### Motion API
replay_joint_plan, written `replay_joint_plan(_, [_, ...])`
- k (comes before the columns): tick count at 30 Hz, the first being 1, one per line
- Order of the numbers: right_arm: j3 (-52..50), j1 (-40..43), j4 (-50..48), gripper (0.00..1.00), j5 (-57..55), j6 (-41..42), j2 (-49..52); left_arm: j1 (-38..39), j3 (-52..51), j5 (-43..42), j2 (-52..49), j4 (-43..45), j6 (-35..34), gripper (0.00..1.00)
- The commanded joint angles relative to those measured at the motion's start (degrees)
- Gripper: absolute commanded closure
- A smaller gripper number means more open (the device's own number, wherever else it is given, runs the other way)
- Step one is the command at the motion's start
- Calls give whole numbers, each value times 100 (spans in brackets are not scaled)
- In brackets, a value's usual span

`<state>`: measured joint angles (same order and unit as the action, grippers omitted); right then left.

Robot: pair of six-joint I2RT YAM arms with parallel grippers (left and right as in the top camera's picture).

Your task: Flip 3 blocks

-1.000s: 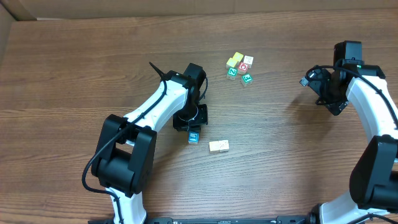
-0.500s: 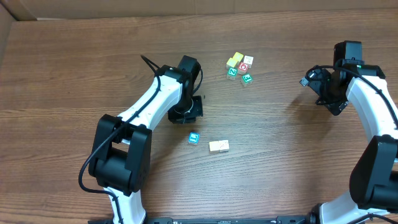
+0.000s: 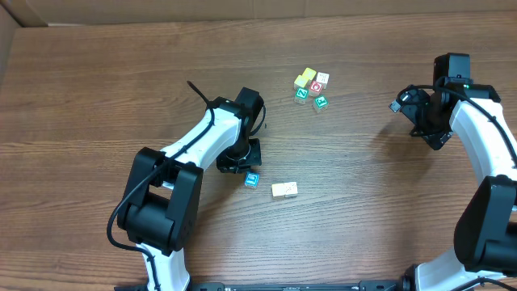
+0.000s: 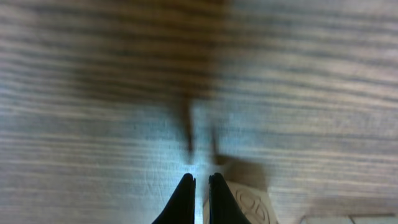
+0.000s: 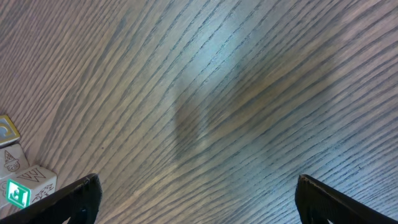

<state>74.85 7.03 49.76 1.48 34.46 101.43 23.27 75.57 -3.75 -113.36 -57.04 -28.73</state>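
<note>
**Operator:** State of the left gripper (image 4: 200, 182)?

**Technician:** Fingers together, nothing clamped between them, tips low over the brown wood-grain table (image 4: 93, 93).

**Operator:** Right gripper (image 5: 198, 183)?

**Technician:** Fingers fully apart, empty, well apart from the task blocks.

**Operator:** Block positions?

**Technician:** The small toy cube with a blue-framed face (image 3: 252, 179) sits just beside the left gripper. The pair of pale toy cubes, whitish and cream (image 3: 284, 189), touch each other, near the gripper, beyond the blue-framed cube.

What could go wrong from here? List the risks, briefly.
1. The left gripper is shut and sits right beside the blue-framed block. A nudge may slide the block rather than flip it.
2. If pushed along, it could hit the pale blocks close by.
</note>
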Motion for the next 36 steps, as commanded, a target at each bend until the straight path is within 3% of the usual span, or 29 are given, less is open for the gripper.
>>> replay_joint_plan(1, [55, -4, -13, 0, -31, -39, -35, 17, -26, -503, 22, -105, 52, 96])
replay_joint_plan(19, [55, -4, -13, 0, -31, -39, -35, 52, -26, -815, 22, -811, 181, 96])
replay_joint_plan(27, [55, -4, -15, 0, -31, -39, -35, 55, -26, -133, 22, -61, 175, 96])
replay_joint_plan(36, [55, -4, -13, 0, -31, -39, -37, 197, -136, -249, 22, -15, 179, 96])
